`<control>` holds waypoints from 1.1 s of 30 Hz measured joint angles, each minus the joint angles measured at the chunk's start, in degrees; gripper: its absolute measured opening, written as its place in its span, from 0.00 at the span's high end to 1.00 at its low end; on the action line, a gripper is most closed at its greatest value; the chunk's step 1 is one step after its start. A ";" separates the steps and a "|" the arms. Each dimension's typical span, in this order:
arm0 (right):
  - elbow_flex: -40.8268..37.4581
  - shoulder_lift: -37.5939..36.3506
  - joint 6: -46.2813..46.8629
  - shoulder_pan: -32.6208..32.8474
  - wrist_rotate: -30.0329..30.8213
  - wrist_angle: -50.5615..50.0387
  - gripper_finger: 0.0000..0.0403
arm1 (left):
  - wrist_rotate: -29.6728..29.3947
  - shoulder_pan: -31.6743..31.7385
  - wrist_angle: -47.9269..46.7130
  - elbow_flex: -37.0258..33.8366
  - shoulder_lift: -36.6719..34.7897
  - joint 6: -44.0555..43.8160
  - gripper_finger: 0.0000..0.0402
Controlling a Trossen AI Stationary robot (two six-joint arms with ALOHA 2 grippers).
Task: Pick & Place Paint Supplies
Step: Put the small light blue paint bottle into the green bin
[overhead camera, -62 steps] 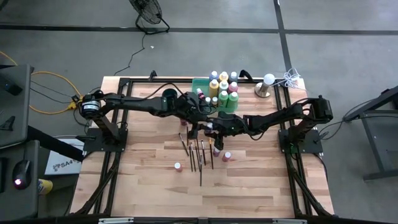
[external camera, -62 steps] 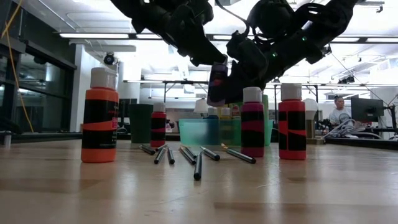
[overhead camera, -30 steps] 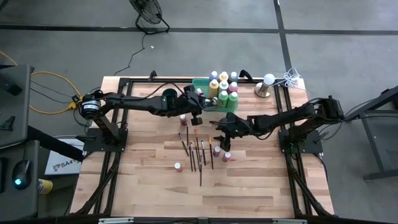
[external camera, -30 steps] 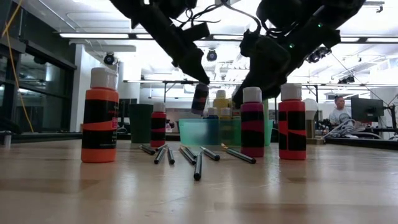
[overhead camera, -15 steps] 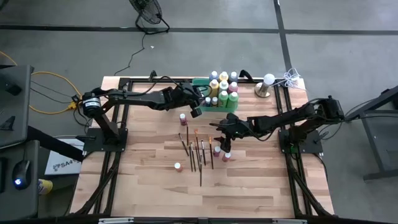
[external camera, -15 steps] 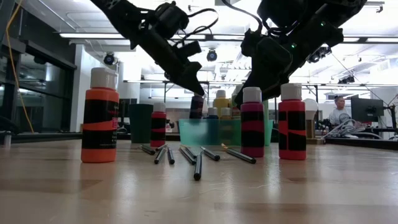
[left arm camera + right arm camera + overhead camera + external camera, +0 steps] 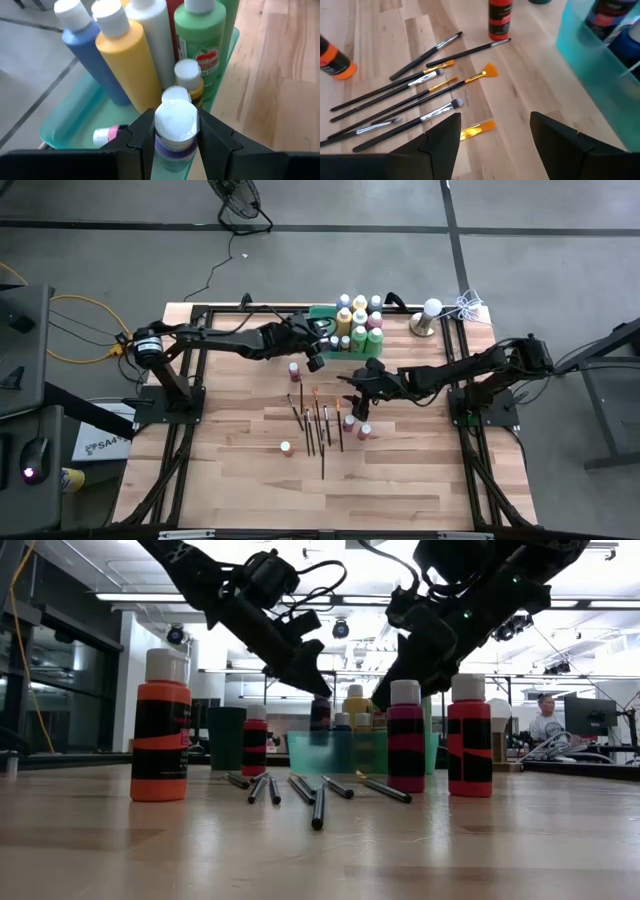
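Left gripper [image 7: 175, 150], clamping a purple bottle [image 7: 175, 137] over the crowded tray [image 7: 70, 125], is risking toppling neighbouring bottles.

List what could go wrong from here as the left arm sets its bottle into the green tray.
The left gripper holds a purple bottle just above the green tray, close to the standing bottles; lowering it could knock the small yellow bottle. A pink-necked bottle lies flat in the tray and may block the spot. The right gripper, open over the paintbrushes, could scatter them if it drops carelessly.
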 joint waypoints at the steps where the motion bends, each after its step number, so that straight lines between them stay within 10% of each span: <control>1: 0.00 0.01 -0.04 0.00 0.43 -0.02 0.43 | -0.03 0.00 0.11 -0.02 0.33 -0.25 0.72; 15: 0.00 -4.78 -0.07 0.66 4.10 -2.69 0.43 | 0.03 0.02 2.35 -0.02 4.02 -2.65 0.72; 33: 0.00 -14.49 4.97 5.60 8.96 -18.62 0.43 | 0.29 0.00 -0.05 0.00 3.88 -2.92 0.48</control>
